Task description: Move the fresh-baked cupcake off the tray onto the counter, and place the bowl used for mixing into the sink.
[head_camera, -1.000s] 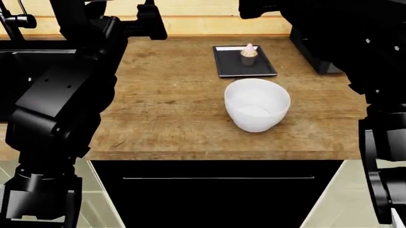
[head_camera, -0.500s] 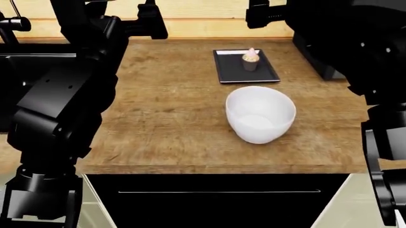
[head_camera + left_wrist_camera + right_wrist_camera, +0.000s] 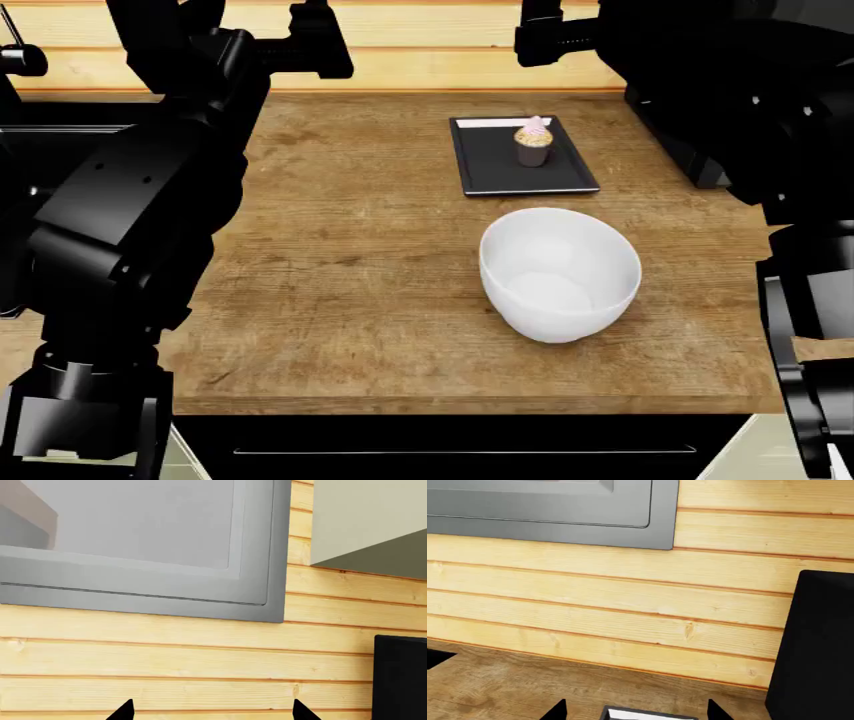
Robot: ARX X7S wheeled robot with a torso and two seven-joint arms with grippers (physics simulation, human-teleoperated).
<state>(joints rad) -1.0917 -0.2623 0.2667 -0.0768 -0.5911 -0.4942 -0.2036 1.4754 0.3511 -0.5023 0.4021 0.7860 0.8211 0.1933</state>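
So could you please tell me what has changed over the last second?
Only the head view shifted: the cupcake, tray and bowl appear lower and nearer, with less of the cabinet front below the counter visible. Their arrangement is unchanged; nothing was grasped or released.

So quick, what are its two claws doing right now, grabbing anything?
Left gripper: open, holding nothing, facing the wall.
Right gripper: open, holding nothing, above the far edge of the tray.

No readable text, labels, numbers or signs appear on anything.
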